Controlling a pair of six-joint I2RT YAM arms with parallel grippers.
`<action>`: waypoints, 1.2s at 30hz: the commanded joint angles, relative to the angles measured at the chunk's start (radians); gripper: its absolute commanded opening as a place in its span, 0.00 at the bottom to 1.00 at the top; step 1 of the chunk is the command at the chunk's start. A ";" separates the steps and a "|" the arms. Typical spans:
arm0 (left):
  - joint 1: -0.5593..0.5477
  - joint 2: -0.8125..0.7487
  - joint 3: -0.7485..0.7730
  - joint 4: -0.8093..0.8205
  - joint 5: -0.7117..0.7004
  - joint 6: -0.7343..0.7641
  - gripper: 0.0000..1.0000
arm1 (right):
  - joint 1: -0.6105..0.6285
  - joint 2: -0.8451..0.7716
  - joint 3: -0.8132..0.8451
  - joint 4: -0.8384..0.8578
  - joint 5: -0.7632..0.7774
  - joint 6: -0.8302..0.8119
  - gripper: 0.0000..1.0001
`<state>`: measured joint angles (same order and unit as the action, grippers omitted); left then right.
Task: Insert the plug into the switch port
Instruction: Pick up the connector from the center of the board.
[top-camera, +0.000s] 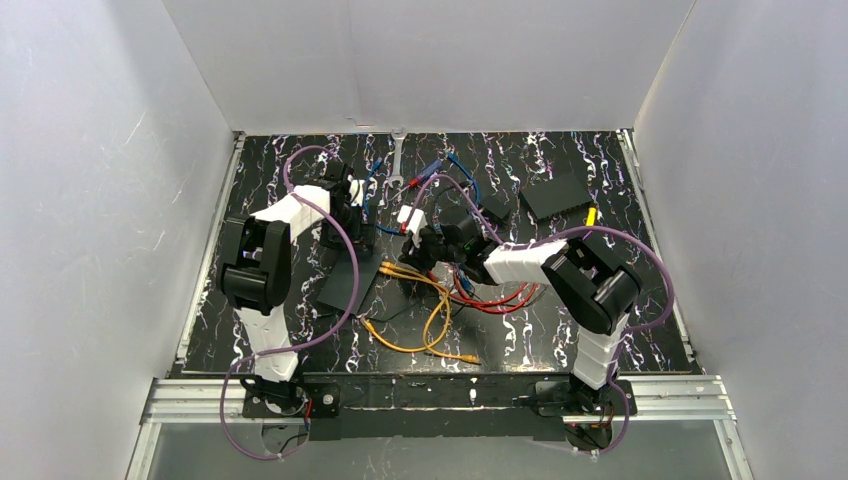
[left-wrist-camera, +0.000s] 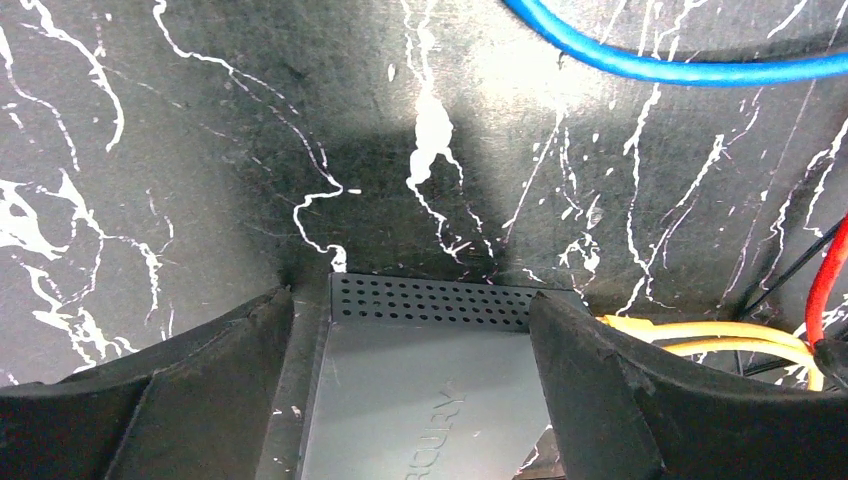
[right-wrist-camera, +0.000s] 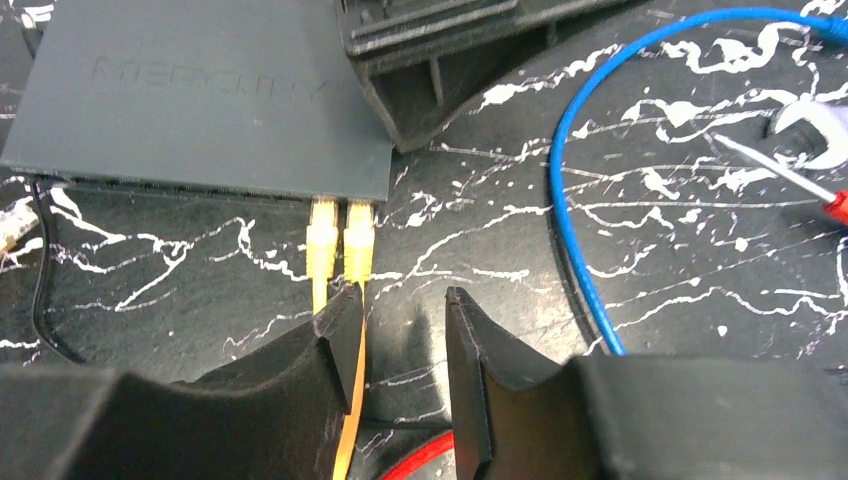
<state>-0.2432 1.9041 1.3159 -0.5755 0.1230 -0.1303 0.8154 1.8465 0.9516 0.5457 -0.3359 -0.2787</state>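
Note:
The switch (right-wrist-camera: 200, 100) is a flat dark box lying on the marbled table; it also shows in the top view (top-camera: 350, 285). Two yellow plugs (right-wrist-camera: 340, 240) sit side by side in ports at the right end of its near edge. My left gripper (left-wrist-camera: 410, 300) straddles the switch (left-wrist-camera: 420, 380), with its fingers open near the perforated end. My right gripper (right-wrist-camera: 400, 295) is open just in front of the plugs and holds nothing. One yellow cable (right-wrist-camera: 350, 400) runs along the inner face of its left finger.
A plain black slab (top-camera: 557, 195) lies at the back right. A wrench (top-camera: 397, 150) lies at the back middle, with a screwdriver (right-wrist-camera: 780, 175) beside it. Blue cable (right-wrist-camera: 570, 200), red cables (top-camera: 500, 300) and orange cables (top-camera: 430, 320) lie loose around the right gripper.

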 joint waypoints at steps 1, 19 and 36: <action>0.013 -0.061 -0.013 -0.070 -0.072 0.013 0.85 | -0.004 0.008 0.021 -0.042 -0.010 -0.033 0.44; 0.014 -0.037 -0.014 -0.069 0.028 -0.011 0.86 | -0.004 0.129 0.091 -0.093 -0.062 -0.047 0.35; -0.033 -0.020 0.009 -0.081 0.117 0.024 0.82 | 0.031 0.155 0.187 -0.046 -0.095 0.001 0.01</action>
<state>-0.2447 1.8942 1.3151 -0.5907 0.1722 -0.1268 0.8162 1.9907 1.0588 0.4068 -0.4282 -0.2928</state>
